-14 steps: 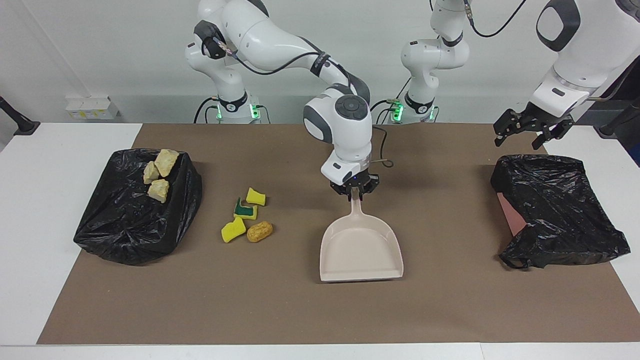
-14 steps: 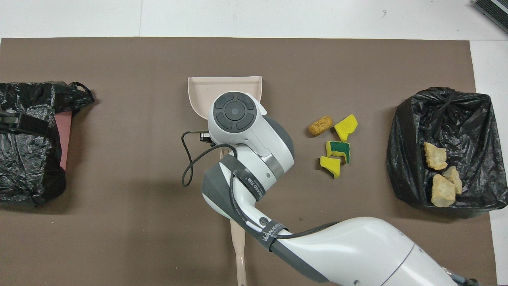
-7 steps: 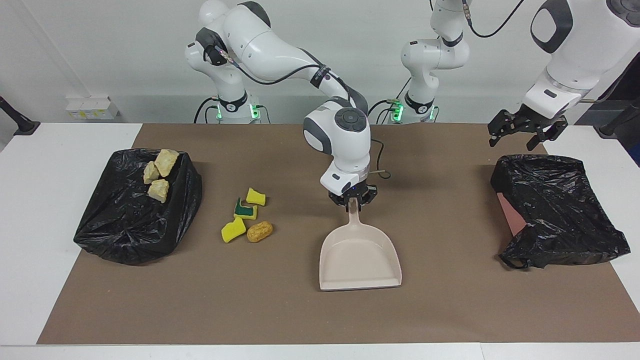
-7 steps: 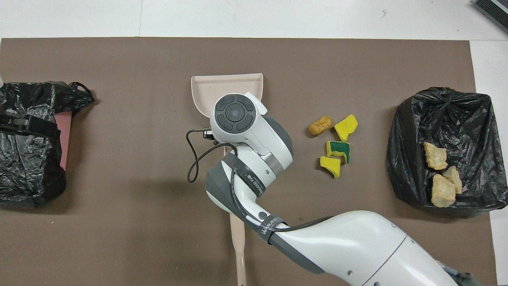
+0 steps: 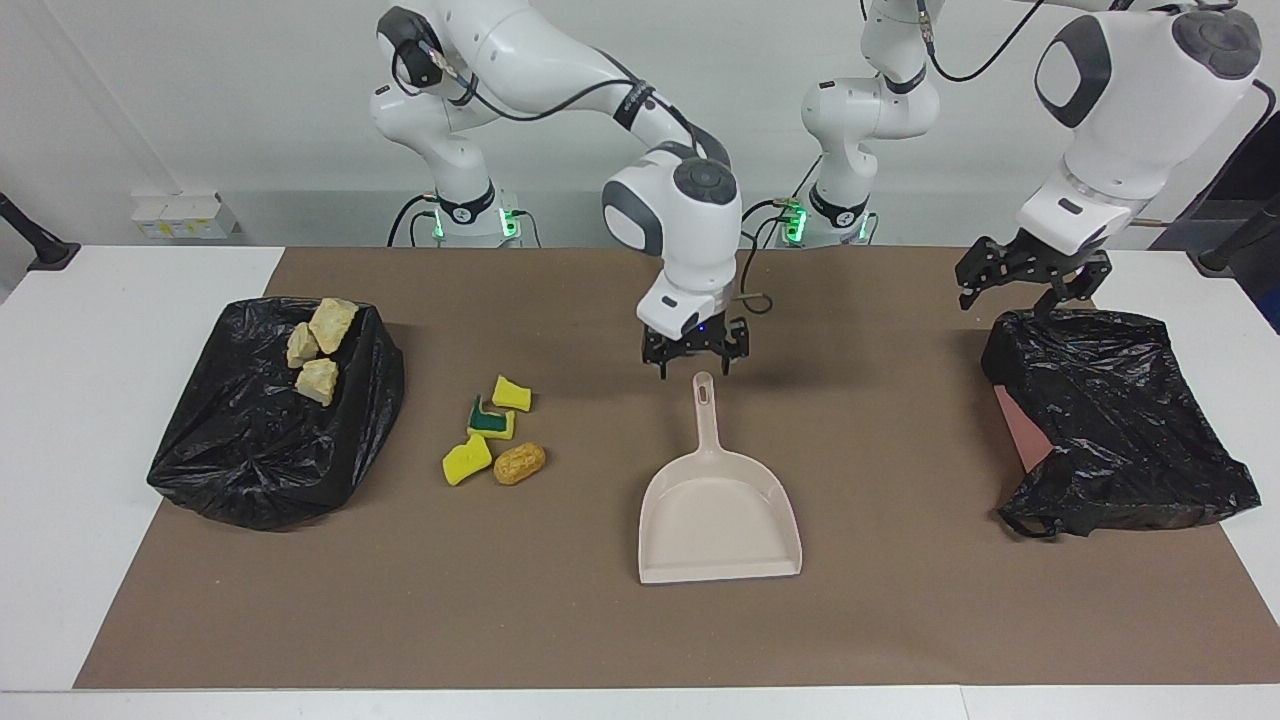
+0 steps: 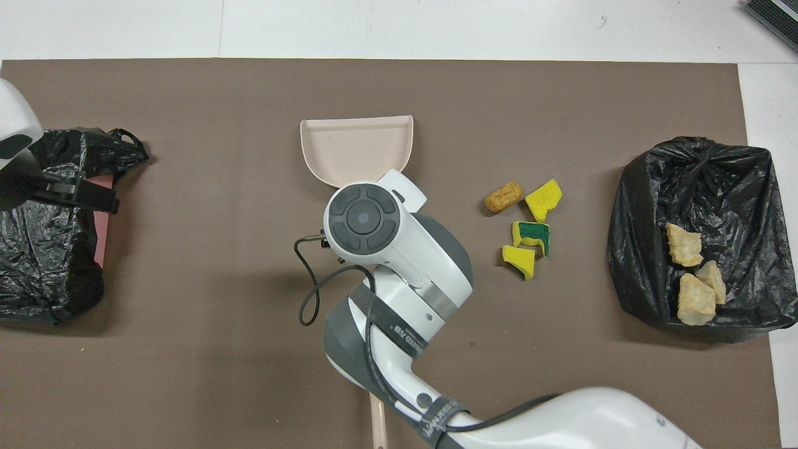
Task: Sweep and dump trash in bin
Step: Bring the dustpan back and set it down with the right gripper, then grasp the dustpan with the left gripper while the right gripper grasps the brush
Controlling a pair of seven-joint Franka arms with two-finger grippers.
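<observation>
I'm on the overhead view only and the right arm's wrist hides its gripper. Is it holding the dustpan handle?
Observer: No. The right gripper hangs open just above the handle's end, and the dustpan is free.
Operator: Is the pan flat?
Observer: Yes, it lies flat on the mat, with nothing in it.
Operator: And the left gripper?
Observer: The left gripper is open and empty, over the inner edge of the black bag at the left arm's end.

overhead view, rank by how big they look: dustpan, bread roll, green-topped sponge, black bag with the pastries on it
1. black bag
2. dustpan, though the right arm hides part of it
3. green-topped sponge and bread roll: look alike, too close to rank
</observation>
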